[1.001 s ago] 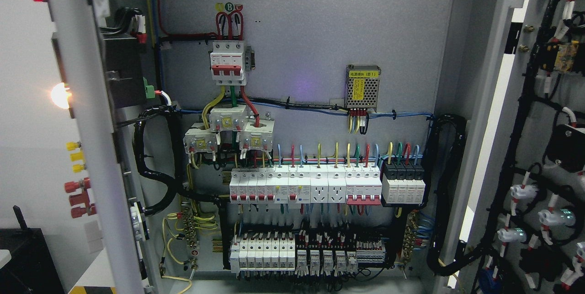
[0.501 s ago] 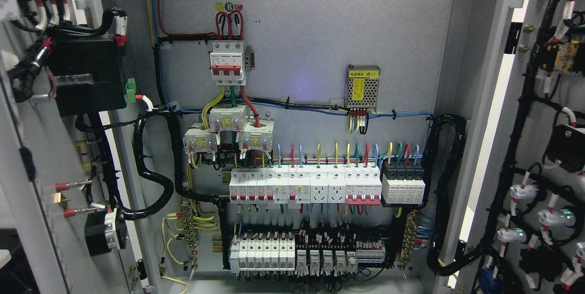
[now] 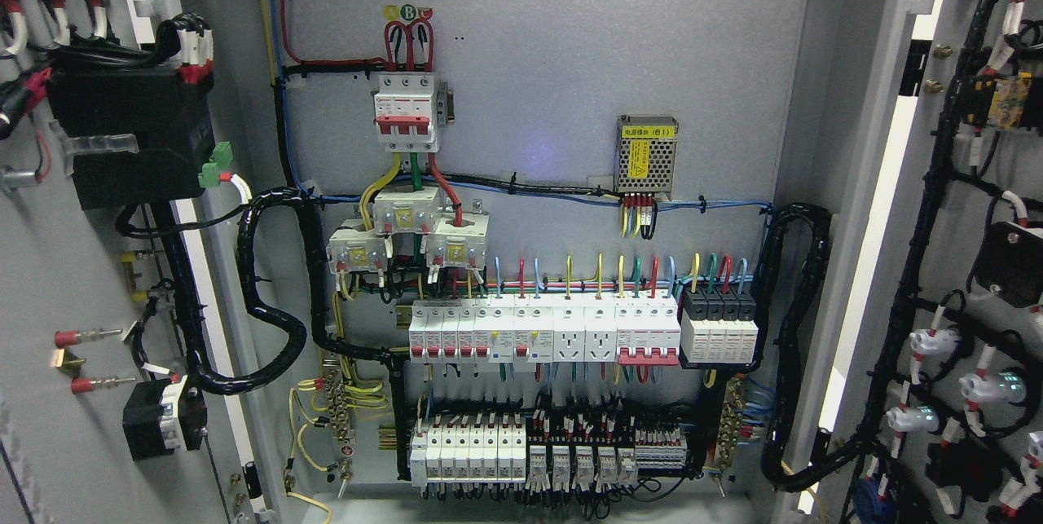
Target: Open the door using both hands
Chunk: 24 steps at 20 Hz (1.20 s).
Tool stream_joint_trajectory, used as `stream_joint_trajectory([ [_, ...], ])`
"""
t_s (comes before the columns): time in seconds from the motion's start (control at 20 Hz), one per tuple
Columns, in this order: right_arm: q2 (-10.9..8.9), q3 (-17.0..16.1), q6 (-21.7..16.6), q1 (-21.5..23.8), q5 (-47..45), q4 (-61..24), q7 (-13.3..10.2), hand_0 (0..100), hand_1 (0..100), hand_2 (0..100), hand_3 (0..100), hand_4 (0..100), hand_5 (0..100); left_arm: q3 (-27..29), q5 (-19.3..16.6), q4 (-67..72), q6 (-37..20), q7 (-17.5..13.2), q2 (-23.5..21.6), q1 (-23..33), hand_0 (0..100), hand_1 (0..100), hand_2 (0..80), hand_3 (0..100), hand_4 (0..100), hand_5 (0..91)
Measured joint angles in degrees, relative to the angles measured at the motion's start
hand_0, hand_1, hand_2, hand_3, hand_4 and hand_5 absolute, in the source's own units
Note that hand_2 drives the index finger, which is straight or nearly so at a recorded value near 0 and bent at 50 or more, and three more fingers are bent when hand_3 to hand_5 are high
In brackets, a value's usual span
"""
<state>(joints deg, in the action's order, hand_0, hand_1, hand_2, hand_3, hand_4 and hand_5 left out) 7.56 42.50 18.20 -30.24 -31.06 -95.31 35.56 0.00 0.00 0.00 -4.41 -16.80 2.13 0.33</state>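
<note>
Both grey metal cabinet doors, left (image 3: 49,263) and right (image 3: 978,206), swung wide, baring white breaker rows (image 3: 542,332) at centre; no hands visible, so fingers' state unknowable; task probably done.

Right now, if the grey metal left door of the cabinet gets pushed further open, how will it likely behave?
The grey metal left door would probably swing stiffly as one rigid sheet. It likely feels heavy, since a black box and other parts are mounted on its inner face. The thick black cable bundle looping from door to cabinet may tug back near full swing.
</note>
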Motion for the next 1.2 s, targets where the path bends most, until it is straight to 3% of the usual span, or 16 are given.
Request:
stream_joint_trajectory([
  [0.25, 0.02, -1.0, -0.1, 0.0, 0.3, 0.8, -0.7, 12, 39, 0, 0, 0, 0, 0.0, 0.0, 0.0, -0.1, 0.0, 0.1, -0.2, 12, 39, 0.0, 0, 0, 0.0],
  [0.45, -0.88, -3.2, -1.4, 1.5, 0.4, 1.3, -5.7, 12, 39, 0, 0, 0, 0, 0.0, 0.0, 0.0, -0.1, -0.1, 0.1, -0.3, 12, 39, 0.0, 0, 0, 0.0],
  [0.6, -2.31, -4.5, -6.5, 3.9, 0.3, 1.5, -9.3, 12, 39, 0, 0, 0, 0, 0.0, 0.0, -0.5, -0.3, -0.3, 0.1, -0.2, 12, 39, 0.0, 0, 0, 0.0],
  [0.75, -4.16, -5.7, -11.9, 7.0, 0.4, 1.5, -11.0, 12, 39, 0, 0, 0, 0, -0.6, 0.0, -4.1, -0.6, -0.1, 0.1, 3.1, 12, 39, 0.0, 0, 0, 0.0],
  [1.05, -8.71, -9.3, -22.1, 14.7, 0.4, -0.4, -12.9, 12, 39, 0, 0, 0, 0, -3.8, 0.0, -25.5, -0.2, 0.2, -1.7, 16.6, 12, 39, 0.0, 0, 0, 0.0],
  [1.2, -11.36, -11.4, -28.5, 20.2, 0.4, -2.7, -13.0, 12, 39, 0, 0, 0, 0, -6.0, 0.0, -39.7, -7.1, 0.0, -4.0, 24.6, 12, 39, 0.0, 0, 0, 0.0],
])
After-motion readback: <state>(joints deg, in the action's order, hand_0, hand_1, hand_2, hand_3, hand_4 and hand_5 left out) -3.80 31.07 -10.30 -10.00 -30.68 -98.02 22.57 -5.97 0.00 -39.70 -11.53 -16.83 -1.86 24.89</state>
